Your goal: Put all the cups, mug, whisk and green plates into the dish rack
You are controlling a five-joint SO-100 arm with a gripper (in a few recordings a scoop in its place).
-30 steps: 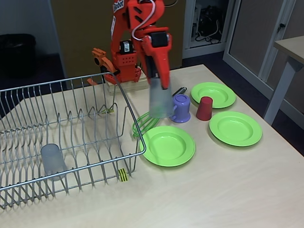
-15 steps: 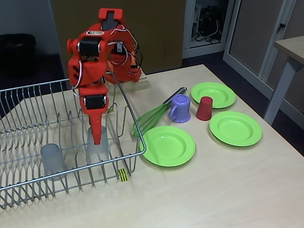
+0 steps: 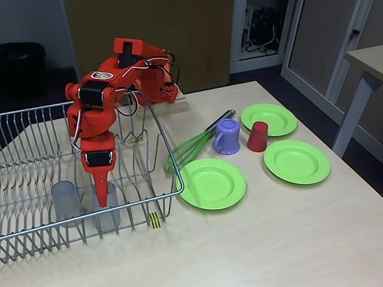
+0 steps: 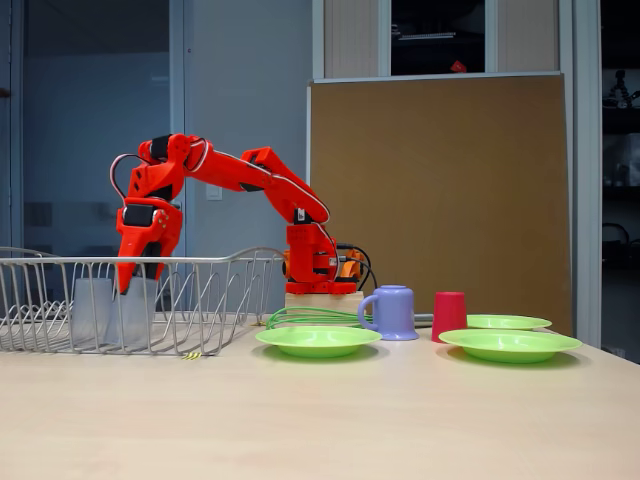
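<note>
Tumbler (image 3: 105, 214) is standing inside the dish rack (image 3: 36, 128) beside a second tumbler (image 3: 66, 202), with the orange gripper (image 3: 103, 200) reaching down into it; whether its fingers are gripping the wall cannot be told. Outside, on the counter (image 3: 269, 239), whisk (image 3: 188, 149), mug (image 3: 227, 136), red cup (image 3: 258, 136) and three green plates (image 3: 212, 183) are lying.
</note>
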